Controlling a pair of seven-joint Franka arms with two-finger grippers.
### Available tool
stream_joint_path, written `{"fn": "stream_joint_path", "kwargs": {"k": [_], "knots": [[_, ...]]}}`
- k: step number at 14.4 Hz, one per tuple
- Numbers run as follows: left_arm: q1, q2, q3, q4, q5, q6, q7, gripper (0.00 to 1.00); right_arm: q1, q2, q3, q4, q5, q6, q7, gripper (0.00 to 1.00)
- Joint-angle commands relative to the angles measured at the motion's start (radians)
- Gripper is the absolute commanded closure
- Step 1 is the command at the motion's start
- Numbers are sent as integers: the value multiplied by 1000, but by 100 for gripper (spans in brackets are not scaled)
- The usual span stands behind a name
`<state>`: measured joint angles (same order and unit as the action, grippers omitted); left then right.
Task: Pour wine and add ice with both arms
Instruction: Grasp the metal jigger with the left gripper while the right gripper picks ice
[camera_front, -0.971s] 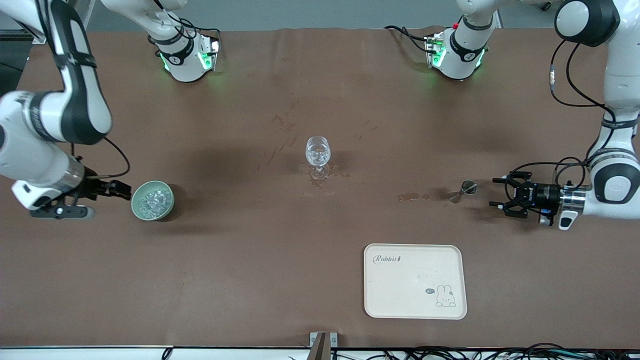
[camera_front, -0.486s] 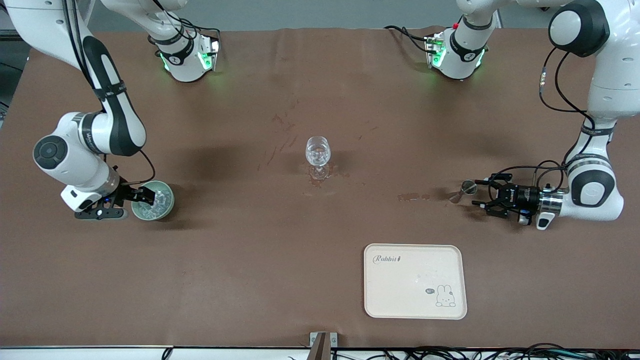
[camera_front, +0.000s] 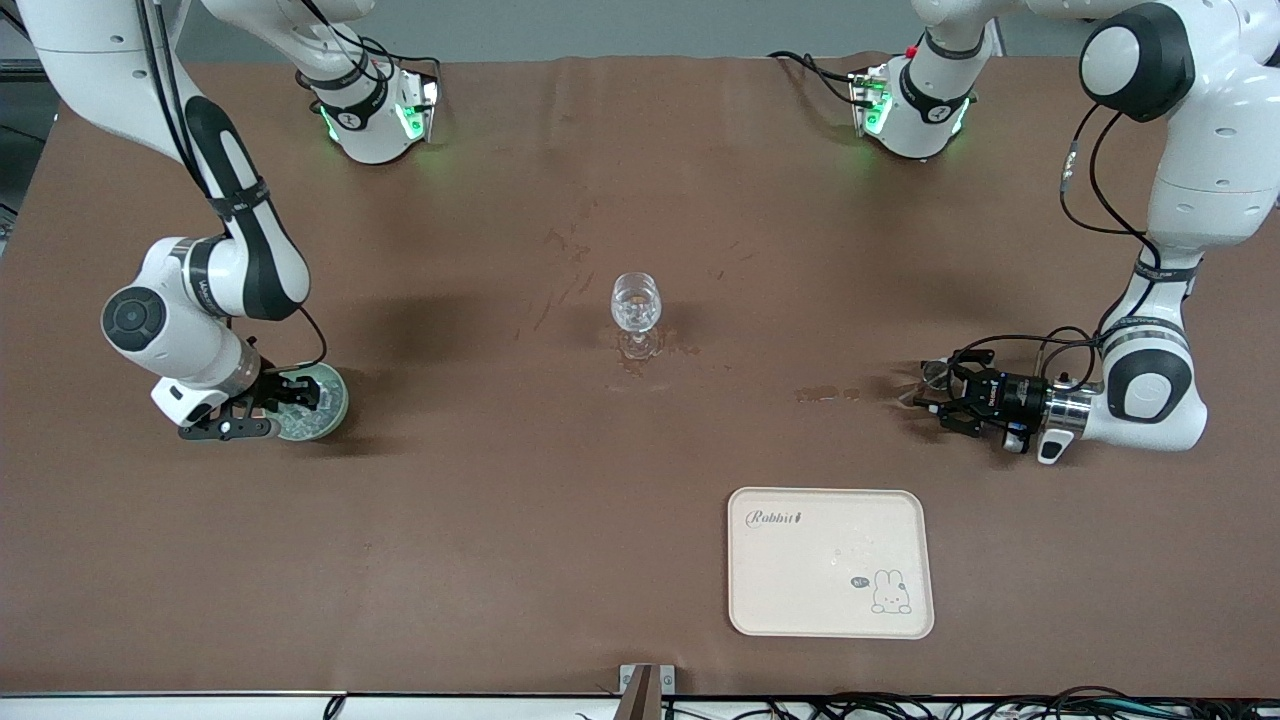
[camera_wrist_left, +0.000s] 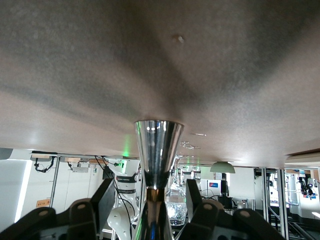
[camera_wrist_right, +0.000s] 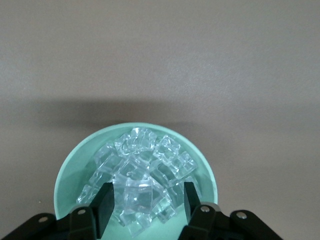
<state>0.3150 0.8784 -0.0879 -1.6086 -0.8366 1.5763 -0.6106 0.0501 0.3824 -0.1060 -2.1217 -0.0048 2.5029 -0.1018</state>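
Reaching from both ends of the table, we take the glass (camera_front: 637, 302) at the middle as our landmark. Toward the right arm's end from it, a little nearer the camera, sits the bowl (camera_front: 325, 405) of ice (camera_wrist_right: 141, 177). Our right gripper (camera_front: 297, 392) is down in the bowl, its fingers (camera_wrist_right: 104, 206) partly apart with a lump of ice between them; whether they have pinched it yet we cannot tell.

Toward the left arm's end from the glass stands the steel jigger (camera_front: 932, 375). Our left gripper (camera_front: 938, 402) lies level there, its fingers (camera_wrist_left: 103, 200) either side of the jigger's waist, half closed; whether they touch the metal we cannot tell.

The risks, as we judge them:
- Ice is slick and piled loosely, so a pinch off centre could squirt a lump out over the rim or drag neighbours along.
- Pressing down could slide the light bowl.
- The jigger is narrow-waisted and top-heavy, so uneven finger contact could tip it and spill whatever it holds.
- The glass is thin-stemmed, so any brush from either arm during pouring could topple it.

The tray (camera_front: 830, 561) lies nearer the camera than the glass, unused.
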Motion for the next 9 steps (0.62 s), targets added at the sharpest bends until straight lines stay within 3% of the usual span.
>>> {"fn": "stream_joint_path", "kwargs": {"k": [1,6,9], "knots": [[4,4,-4,-10,-25,8,-11,41,-4,-5,11,-23,20,16,-13,36],[4,14,-4,-10,-25,7,-11,52,-7,-1,17,-23,20,10,-13,40],[6,13,-4,-10,-42,2,-12,57,-6,1,17,-23,20,8,-13,50]]}}
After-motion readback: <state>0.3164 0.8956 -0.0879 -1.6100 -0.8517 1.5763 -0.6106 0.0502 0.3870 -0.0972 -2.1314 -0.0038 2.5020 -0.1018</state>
